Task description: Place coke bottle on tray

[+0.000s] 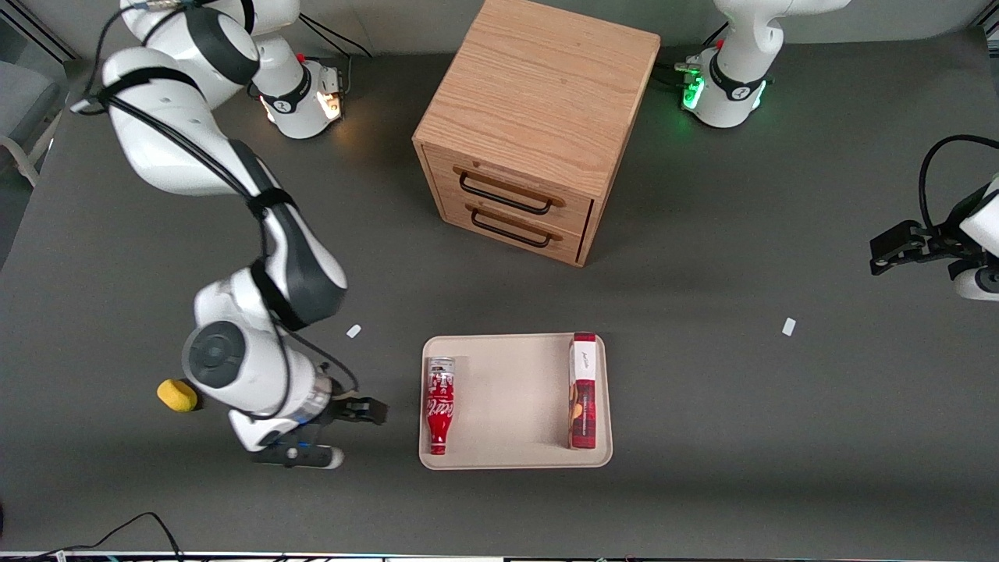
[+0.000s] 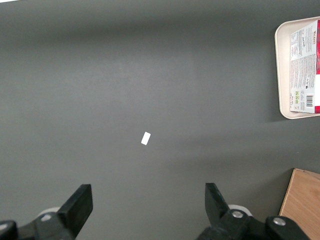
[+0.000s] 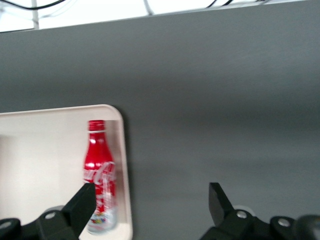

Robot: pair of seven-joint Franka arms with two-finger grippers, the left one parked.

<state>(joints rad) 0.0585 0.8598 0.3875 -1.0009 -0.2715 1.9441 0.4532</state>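
Jaws of the gripper (image 3: 147,207) are gaping wide, holding nothing, hovering beside the tray (image 1: 515,460) where the bottle (image 1: 439,406) is lying.

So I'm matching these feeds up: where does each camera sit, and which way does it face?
Front view: high, looking down on the table; both arms and the open gripper beside the tray show.
Left wrist view: looks down at the table; the parked arm's fingers show.
Right wrist view: faces the coke bottle lying on the tray; its own fingers show.
All three share the tray.
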